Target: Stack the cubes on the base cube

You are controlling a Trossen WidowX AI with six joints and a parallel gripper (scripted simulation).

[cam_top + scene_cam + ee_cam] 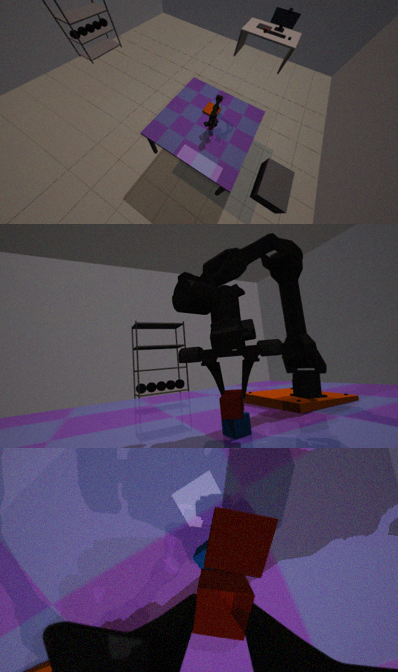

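The blue base cube (236, 426) stands on the checkered table (174, 124); in the wrist view only a blue sliver (200, 556) of it shows. One red cube (241, 542) rests on top of it. My gripper (233, 393) (220, 603) (210, 124) is shut on the second red cube (220, 607), held level right beside the first and down at the base cube's top. In the side view the two red cubes overlap into one red block (231, 406), so I cannot tell the gap between them.
The arm stands on an orange base plate (280, 399) (208, 108) just behind the stack. A pale square patch (195, 495) (199, 162) marks the table. A shelf rack (158, 358) (84, 28), a desk (267, 34) and a grey box (275, 183) stand off the table.
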